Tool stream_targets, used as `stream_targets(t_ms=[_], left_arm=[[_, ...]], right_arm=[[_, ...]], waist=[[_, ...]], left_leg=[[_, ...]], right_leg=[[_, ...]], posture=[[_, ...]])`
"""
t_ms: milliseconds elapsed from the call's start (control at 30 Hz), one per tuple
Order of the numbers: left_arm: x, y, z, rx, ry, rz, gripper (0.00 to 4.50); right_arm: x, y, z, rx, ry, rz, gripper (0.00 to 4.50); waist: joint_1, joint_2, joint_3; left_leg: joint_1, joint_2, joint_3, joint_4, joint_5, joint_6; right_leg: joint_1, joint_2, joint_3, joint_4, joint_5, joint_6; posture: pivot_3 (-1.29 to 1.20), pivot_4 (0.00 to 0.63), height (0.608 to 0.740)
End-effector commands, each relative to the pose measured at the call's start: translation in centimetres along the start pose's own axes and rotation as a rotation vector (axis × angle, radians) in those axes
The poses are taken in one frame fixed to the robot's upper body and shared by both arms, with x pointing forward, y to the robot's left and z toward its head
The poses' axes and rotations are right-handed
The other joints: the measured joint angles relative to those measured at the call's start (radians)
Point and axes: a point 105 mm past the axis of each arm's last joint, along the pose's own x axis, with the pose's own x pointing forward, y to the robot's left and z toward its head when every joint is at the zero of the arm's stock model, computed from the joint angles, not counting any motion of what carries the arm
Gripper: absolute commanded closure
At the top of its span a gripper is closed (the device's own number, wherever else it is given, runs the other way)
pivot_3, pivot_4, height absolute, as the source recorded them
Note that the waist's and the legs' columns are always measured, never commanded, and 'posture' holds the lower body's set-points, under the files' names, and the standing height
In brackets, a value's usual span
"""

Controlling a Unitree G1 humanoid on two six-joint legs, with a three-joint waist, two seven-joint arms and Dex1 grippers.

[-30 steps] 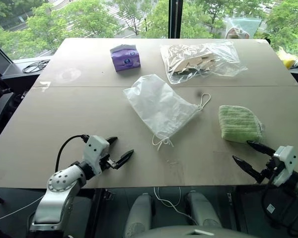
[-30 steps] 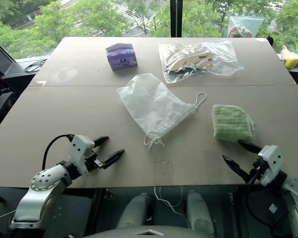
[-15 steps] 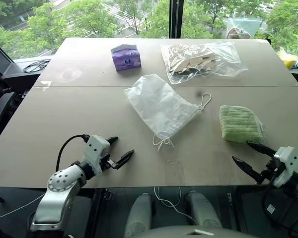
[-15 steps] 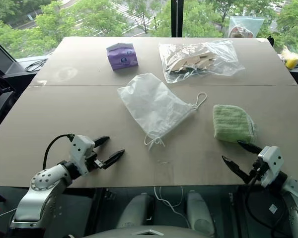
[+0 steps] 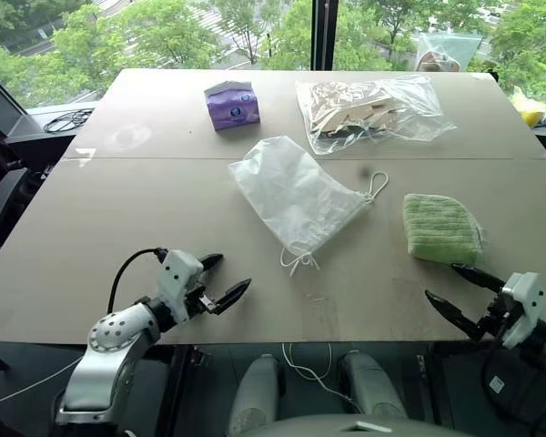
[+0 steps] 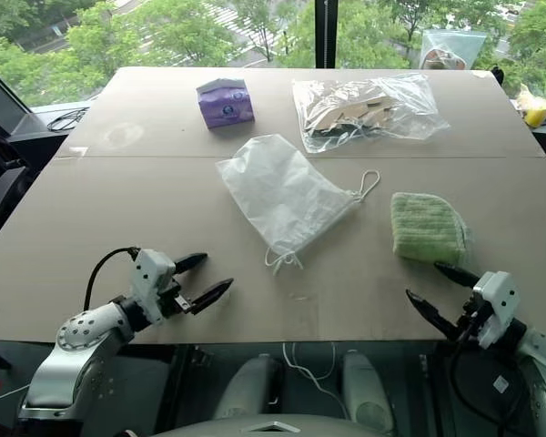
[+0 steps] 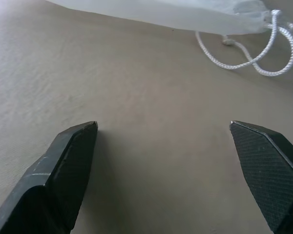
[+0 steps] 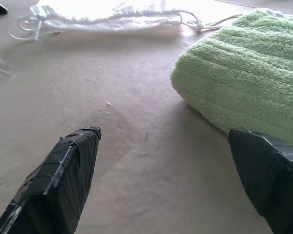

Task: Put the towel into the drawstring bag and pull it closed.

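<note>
Left gripper (image 5: 220,278) and right gripper (image 5: 455,290) both wide open, empty, above the table (image 5: 118,209).

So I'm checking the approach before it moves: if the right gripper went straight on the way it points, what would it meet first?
Probably the towel: it lies just ahead of the right gripper, whose jaws are open, with bare table between. Depth is hard to judge.

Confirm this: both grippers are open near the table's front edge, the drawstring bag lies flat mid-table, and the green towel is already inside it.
Not quite. The green towel is not inside the drawstring bag; it lies on the table to the bag's right, apart from it, as the left eye view shows. The rest holds: the left gripper and right gripper are open.
</note>
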Motion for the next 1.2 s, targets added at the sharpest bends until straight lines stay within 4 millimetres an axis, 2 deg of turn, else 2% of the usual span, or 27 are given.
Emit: stream_targets(t_ms=[33, 133, 300, 400, 533, 800, 967, 1067, 1167, 1200], left_arm=[[1.6, -2.8, 3.2, 0.040, -0.075, -0.169, 0.05], [4.1, -5.1, 4.7, 0.110, -0.102, -0.279, 0.05], [9.0, -6.7, 6.1, 0.135, -0.159, -0.299, 0.05], [12.2, -7.4, 6.0, 0.220, -0.131, -0.234, 0.05], [15.4, -7.2, 6.8, 0.361, -0.143, -0.021, 0.05], [16.8, -7.4, 6.7, 0.586, -0.151, 0.158, 0.05], [16.9, -7.0, 6.9, 0.825, -0.107, 0.213, 0.05], [17.0, -7.0, 7.5, 0.858, -0.085, 0.249, 0.05], [17.0, -6.6, 7.0, 0.815, -0.032, 0.278, 0.05], [17.0, -6.2, 6.8, 0.801, -0.013, 0.293, 0.28]], right_arm=[[0.3, 0.3, 2.2, -0.040, -0.063, 0.028, 0.00], [0.9, 0.7, 3.2, -0.046, -0.089, 0.038, 0.00], [1.4, 0.7, 4.3, -0.063, -0.116, 0.034, 0.00], [1.1, 0.6, 4.3, -0.069, -0.114, 0.017, 0.00], [0.5, 0.8, 4.2, -0.073, -0.105, -0.006, 0.00], [-1.0, 1.4, 4.1, -0.063, -0.076, -0.033, 0.00], [-1.5, 1.4, 4.1, -0.064, -0.068, -0.045, 0.00], [-1.6, 1.4, 4.1, -0.065, -0.067, -0.048, 0.00], [-1.6, 1.3, 4.0, -0.066, -0.069, -0.052, 0.00], [-1.5, 1.3, 4.0, -0.066, -0.069, -0.054, 0.00]], waist=[[0.000, 0.000, 0.000], [0.002, 0.000, 0.000], [0.003, 0.000, 0.000], [0.006, -0.001, 0.000], [0.015, -0.001, 0.000], [0.021, -0.001, 0.000], [0.021, -0.001, 0.000], [0.021, -0.001, 0.000], [0.021, -0.001, 0.000], [0.021, -0.001, 0.000]], left_leg=[[0.000, 0.000, 0.000, 0.000, 0.000, 0.000], [0.000, -0.001, 0.000, 0.001, 0.000, 0.000], [-0.001, -0.002, -0.001, 0.002, 0.000, 0.000], [-0.001, -0.002, -0.002, 0.001, 0.000, 0.000], [-0.001, -0.002, -0.003, 0.002, 0.000, 0.000], [-0.001, -0.002, -0.003, 0.002, 0.000, 0.000], [-0.001, -0.002, -0.003, 0.004, 0.000, 0.000], [-0.002, -0.002, -0.004, 0.004, 0.000, 0.000], [-0.003, -0.002, -0.004, 0.004, 0.000, 0.000], [-0.003, -0.002, -0.004, 0.004, 0.000, 0.000]], right_leg=[[0.000, 0.000, 0.000, 0.000, 0.000, 0.000], [0.000, 0.001, 0.000, 0.000, 0.000, 0.000], [0.001, 0.002, 0.000, 0.000, 0.000, 0.000], [0.001, 0.003, 0.000, 0.001, 0.000, 0.000], [0.002, 0.003, 0.000, 0.000, 0.000, 0.000], [0.002, 0.003, 0.000, 0.001, 0.000, 0.000], [0.002, 0.003, 0.000, 0.001, 0.000, 0.000], [0.002, 0.003, -0.001, 0.001, 0.000, 0.000], [0.002, 0.003, -0.001, 0.001, 0.000, 0.001], [0.002, 0.003, -0.001, 0.001, 0.000, 0.001]], posture=[[0.00, 0.150, 0.740], [0.00, 0.150, 0.740], [0.00, 0.150, 0.740], [0.00, 0.150, 0.740], [0.00, 0.150, 0.740], [0.00, 0.150, 0.740], [0.00, 0.150, 0.740], [0.00, 0.150, 0.740], [0.00, 0.150, 0.740], [0.00, 0.150, 0.740]])
